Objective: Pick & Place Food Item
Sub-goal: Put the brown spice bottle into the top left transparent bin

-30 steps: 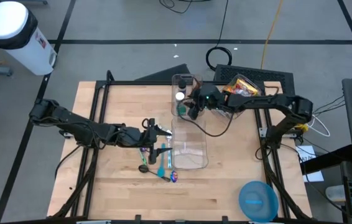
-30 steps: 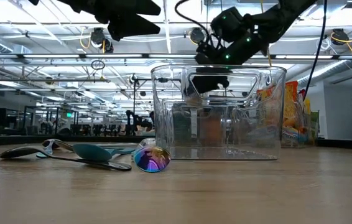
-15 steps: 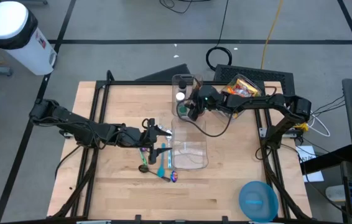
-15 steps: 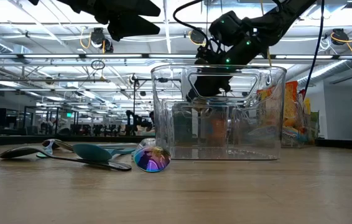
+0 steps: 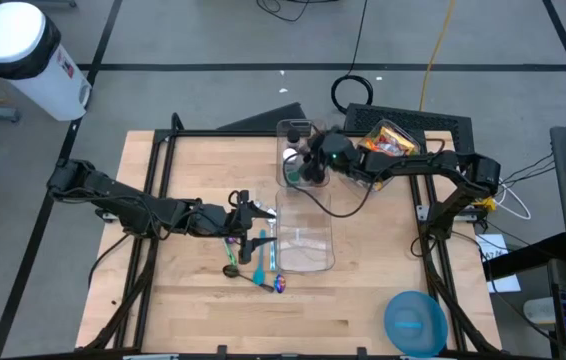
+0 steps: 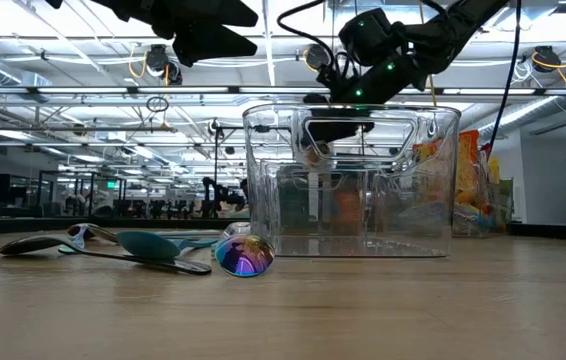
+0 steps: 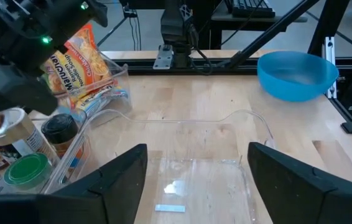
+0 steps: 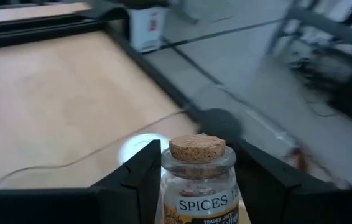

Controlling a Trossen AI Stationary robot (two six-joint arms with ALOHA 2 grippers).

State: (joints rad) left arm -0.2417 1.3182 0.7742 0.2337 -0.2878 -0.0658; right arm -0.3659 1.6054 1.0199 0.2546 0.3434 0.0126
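My right gripper (image 5: 313, 165) is over the far clear bin of food items (image 5: 293, 135) and is shut on a small glass spice jar (image 8: 198, 180) with a cork stopper and a "SPICES" label. My left gripper (image 7: 206, 180) is open and empty, hovering at the left side of the empty clear bin (image 5: 303, 235), whose floor shows between its fingers (image 7: 194, 174). Jars and a green lid (image 7: 28, 171) lie in the far bin, and a ramen packet in a separate clear bin to its right. My right gripper pinches the spice jar's glass body (image 8: 171, 186) between its two fingers, one on each side below the neck. The jar stands upright with its cork (image 8: 196, 148) above the fingers. Its base lies outside the frame.
Several spoons and utensils (image 5: 253, 260) lie on the table left of the empty bin, with an iridescent one (image 6: 243, 255) nearest. A blue bowl (image 5: 415, 322) stands at the near right. A white waste bin (image 5: 18, 45) stands on the floor beyond the far left corner.
My right gripper has risen a little, shifting slightly toward the table's far edge.
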